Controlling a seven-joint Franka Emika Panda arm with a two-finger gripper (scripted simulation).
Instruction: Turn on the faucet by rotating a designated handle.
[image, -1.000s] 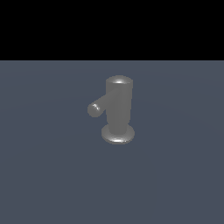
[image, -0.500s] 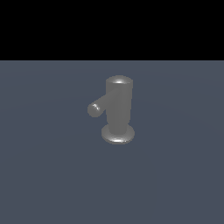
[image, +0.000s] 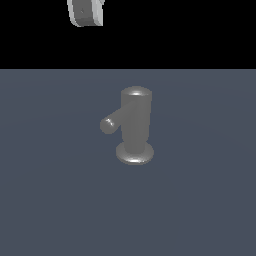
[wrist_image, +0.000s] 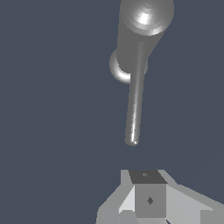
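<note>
Exterior view. I see the faucet (image: 135, 125), a dull grey metallic upright cylinder with a domed top and a round flared base, standing on the flat slate-blue floor (image: 200, 210) near the middle of the scene. The handle (image: 111, 122), a thin grey metallic rod with a rounded end, leaves the cylinder's upper part and points toward the exterior view's left, foreshortened toward the camera. Only a pale grey piece of the arm (image: 86, 12) shows at the upper edge, high above and to the left of the faucet, well apart from it.

Wrist view. I look down on the faucet's domed top (wrist_image: 146, 15) and along the full length of the handle (wrist_image: 134, 107). The gripper (wrist_image: 148, 199), a grey and white blocky body, lies beyond the rod's rounded tip, nearly in line with the rod's long axis, and clear of it. I cannot tell whether the fingers are apart or together: the fingertips are not resolved.

My judgement: the approach is still pending; the next move requires descent beside the rod's free end, then a sideways push across its axis.
</note>
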